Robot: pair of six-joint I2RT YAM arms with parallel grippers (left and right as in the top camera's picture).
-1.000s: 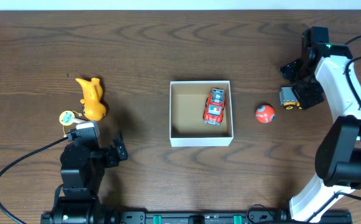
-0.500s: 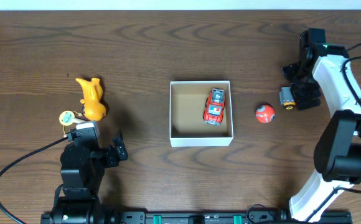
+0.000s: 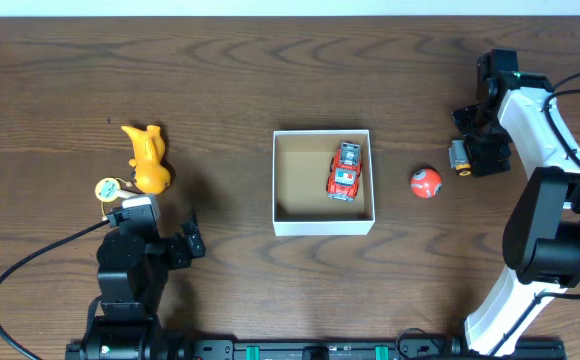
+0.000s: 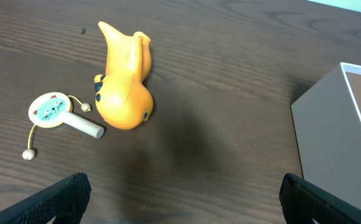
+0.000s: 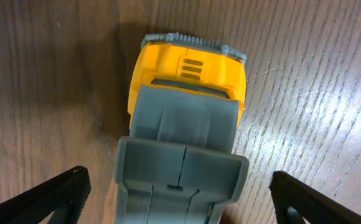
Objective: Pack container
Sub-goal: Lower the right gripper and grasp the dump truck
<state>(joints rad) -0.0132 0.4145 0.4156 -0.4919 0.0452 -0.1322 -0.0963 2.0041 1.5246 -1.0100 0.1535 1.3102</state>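
Two claws are hanging wide open above the table, neither holding anything.
The container (image 3: 300,190) is sitting mid-table with a red car (image 3: 345,170) lying along its right wall. The right gripper (image 5: 177,190) is straddling a yellow and grey truck (image 5: 187,106), with a red ball (image 3: 425,183) resting between truck and container. The left gripper (image 4: 183,193) is hovering near a yellow toy (image 4: 124,81).
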